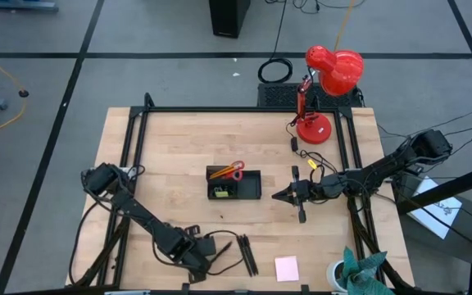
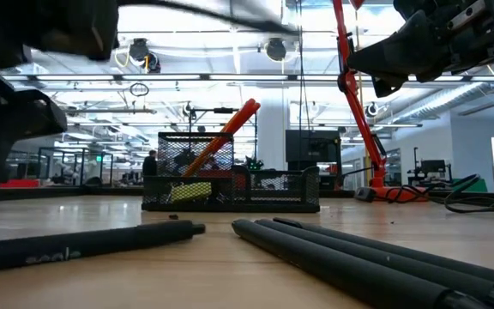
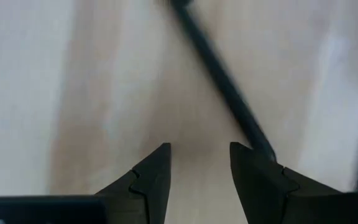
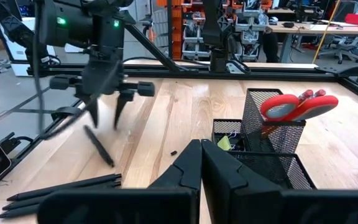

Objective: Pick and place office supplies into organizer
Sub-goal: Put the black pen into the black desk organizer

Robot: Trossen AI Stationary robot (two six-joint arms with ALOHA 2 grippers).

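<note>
Down at the table's near-left edge, the left gripper [image 1: 213,256] hangs with its jaws apart over a black pen [image 1: 222,251], which the left wrist view shows lying slantwise beside one fingertip [image 3: 253,163], not between the two. Just right of it lies a bundle of pens [image 1: 247,255], then a pink sticky pad [image 1: 286,268]. In mid-table stands the organizer [image 1: 249,185], a black mesh tray holding red scissors [image 1: 233,170]; the low view shows an orange pencil [image 2: 221,137] leaning inside. Right of it the right gripper [image 1: 279,196] hovers, jaws closed and empty. A red lamp [image 1: 328,82] stands beyond.
</note>
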